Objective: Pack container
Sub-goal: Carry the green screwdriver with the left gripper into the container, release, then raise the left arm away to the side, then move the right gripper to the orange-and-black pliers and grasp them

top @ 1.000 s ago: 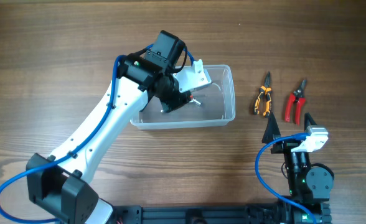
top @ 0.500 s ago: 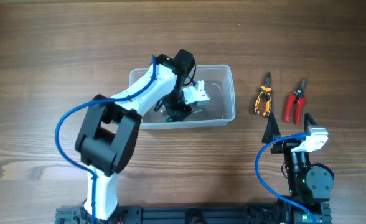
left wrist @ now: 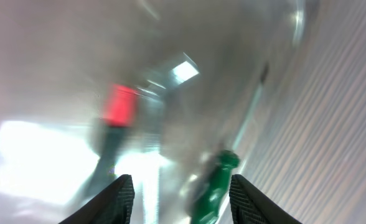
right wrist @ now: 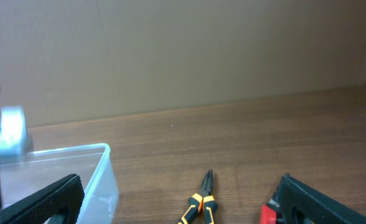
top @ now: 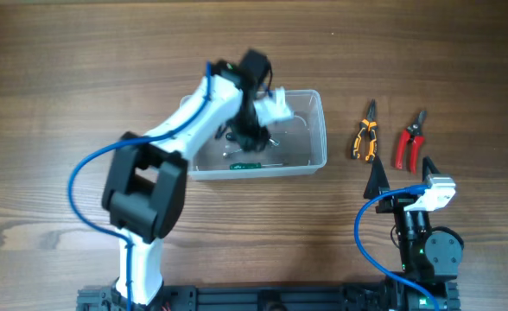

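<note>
The container [top: 320, 130], a shallow clear plastic bin with rounded corners and a rim, lies in the middle of the wooden table [top: 73, 69]. Its long axis goes left to right. On its floor lies a green-handled screwdriver [top: 244, 165]. The left gripper [left wrist: 182, 183] hangs above that floor, fingers apart and holding nothing. To the right lie orange-black pliers [top: 365, 138] and red cutters [top: 409, 142]. On the near side of them, the right gripper [top: 403, 177] stands wide and empty.

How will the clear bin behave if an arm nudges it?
Likely light: the container is thin clear plastic with little inside. Shallow and wide, so it should slide on the wood table, not tip. Walls may flex.
</note>
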